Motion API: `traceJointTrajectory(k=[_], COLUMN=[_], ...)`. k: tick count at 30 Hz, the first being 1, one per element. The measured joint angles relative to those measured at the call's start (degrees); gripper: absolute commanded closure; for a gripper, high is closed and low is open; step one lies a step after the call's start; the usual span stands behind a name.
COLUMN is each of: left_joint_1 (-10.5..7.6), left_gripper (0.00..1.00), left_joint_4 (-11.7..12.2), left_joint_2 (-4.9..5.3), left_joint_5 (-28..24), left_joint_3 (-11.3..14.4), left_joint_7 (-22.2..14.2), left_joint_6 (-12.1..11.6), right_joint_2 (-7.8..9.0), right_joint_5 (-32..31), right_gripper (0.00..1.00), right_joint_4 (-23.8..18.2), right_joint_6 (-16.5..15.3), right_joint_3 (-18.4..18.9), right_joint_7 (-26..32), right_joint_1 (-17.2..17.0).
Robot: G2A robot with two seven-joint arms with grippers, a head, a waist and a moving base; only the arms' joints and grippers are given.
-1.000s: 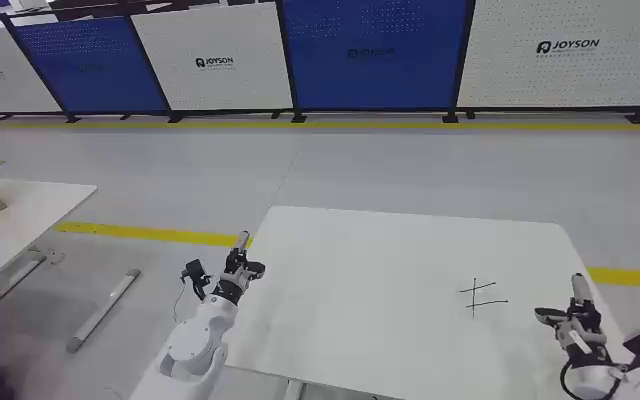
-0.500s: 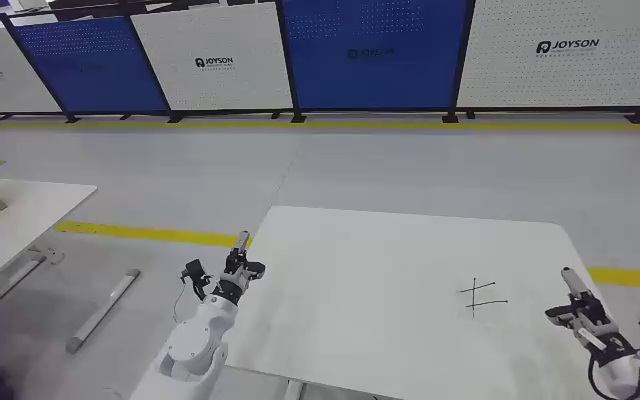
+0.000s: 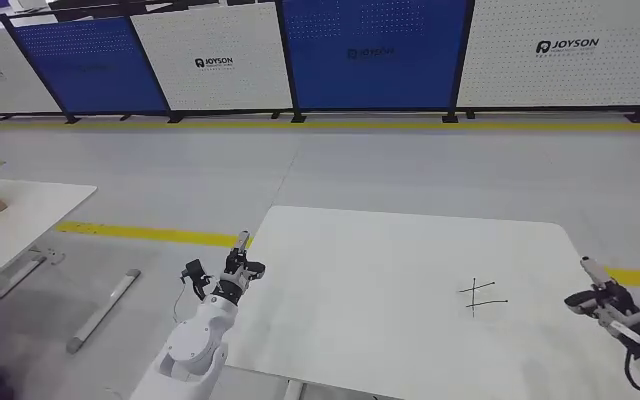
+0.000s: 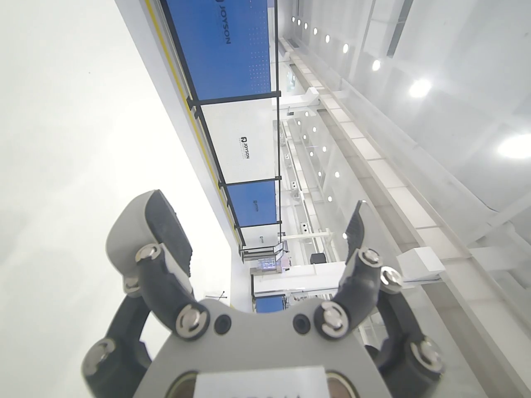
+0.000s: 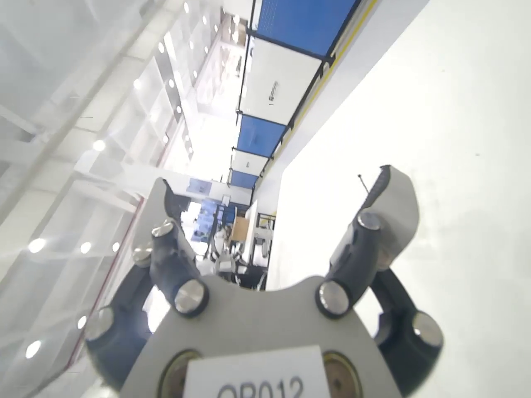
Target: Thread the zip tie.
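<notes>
Top view showed the thin black plastic zip ties [image 3: 481, 296] lying crossed over one another on the white rectangular table [image 3: 370, 280], toward its right side and nearer the robot's edge, free of both grippers. The right gripper [image 3: 588, 284] hung just off the table's right edge, near the ties but apart from them. From the right wrist view, its dark-padded fingers [image 5: 379, 192] stood spread wide with nothing between them. The left gripper [image 3: 246, 256] sat at the table's left edge, well apart from the ties. From the left wrist view, its fingers [image 4: 166, 225] were likewise spread and held nothing.
</notes>
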Motion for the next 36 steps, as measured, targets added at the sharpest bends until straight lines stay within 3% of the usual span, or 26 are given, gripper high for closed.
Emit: traceJointTrajectory(k=[5,11,14,27,30,36], left_joint_1=[0.00,0.00,0.00,0.00,0.00,0.00], left_gripper=[0.00,0.00,0.00,0.00,0.00,0.00], left_joint_4=[0.0,0.0,0.0,0.0,0.0,0.0], left_joint_2=[0.00,0.00,0.00,0.00,0.00,0.00], left_joint_5=[0.0,0.0,0.0,0.0,0.0,0.0], left_joint_3=[0.0,0.0,0.0,0.0,0.0,0.0], left_joint_7=[0.0,0.0,0.0,0.0,0.0,0.0], left_joint_6=[0.0,0.0,0.0,0.0,0.0,0.0], right_joint_2=[1.71,2.80,2.97,2.97,3.37,5.57], right_joint_5=[-3.6,-7.5,-6.9,-7.2,-6.0,-3.4], right_gripper=[0.00,0.00,0.00,0.00,0.00,0.00], right_joint_4=[6.6,18.0,20.9,20.8,23.2,31.0], right_joint_6=[0.2,2.5,3.5,3.1,1.1,-1.9], right_joint_3=[-2.1,-9.4,-11.0,-11.2,-15.3,-22.0], right_joint_7=[21.1,32.6,32.1,32.1,32.1,32.1], right_joint_1=[8.4,19.2,21.3,20.9,21.5,25.8])
